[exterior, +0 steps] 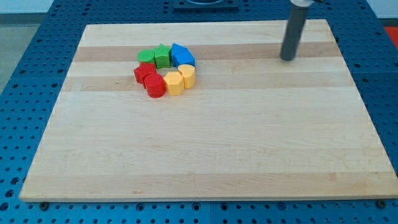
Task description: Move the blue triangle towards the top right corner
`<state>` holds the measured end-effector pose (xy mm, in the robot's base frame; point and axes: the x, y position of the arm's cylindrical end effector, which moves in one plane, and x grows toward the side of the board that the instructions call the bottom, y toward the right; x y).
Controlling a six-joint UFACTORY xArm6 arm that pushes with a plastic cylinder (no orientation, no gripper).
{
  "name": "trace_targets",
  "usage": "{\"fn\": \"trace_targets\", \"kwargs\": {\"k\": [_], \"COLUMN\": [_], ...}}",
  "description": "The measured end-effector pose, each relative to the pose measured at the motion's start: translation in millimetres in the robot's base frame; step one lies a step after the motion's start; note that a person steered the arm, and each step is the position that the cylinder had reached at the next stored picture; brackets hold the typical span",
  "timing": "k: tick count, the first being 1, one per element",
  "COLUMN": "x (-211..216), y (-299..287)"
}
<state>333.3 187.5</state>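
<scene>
Several blocks sit in a tight ring at the view's upper left of the wooden board (205,137). A blue triangle-like block (179,51) and a rounder blue block (186,60) form the ring's right top. Beside them are a green star (162,55) and a green block (147,57). Below are two red blocks (143,71) (155,86) and two yellow blocks (175,83) (187,74). My tip (287,59) rests on the board at the upper right, far to the right of the blue triangle, touching no block.
The board lies on a blue perforated table (25,74). The board's top right corner (326,22) is just above and right of the rod.
</scene>
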Motion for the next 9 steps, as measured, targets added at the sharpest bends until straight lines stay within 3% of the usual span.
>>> {"fn": "trace_targets", "kwargs": {"k": [4,5,6,8,9], "x": [162.6,174.2,158.5,188.7,173.7], "y": [-15.1,-39.8,-62.4,-170.7,-253.3]}}
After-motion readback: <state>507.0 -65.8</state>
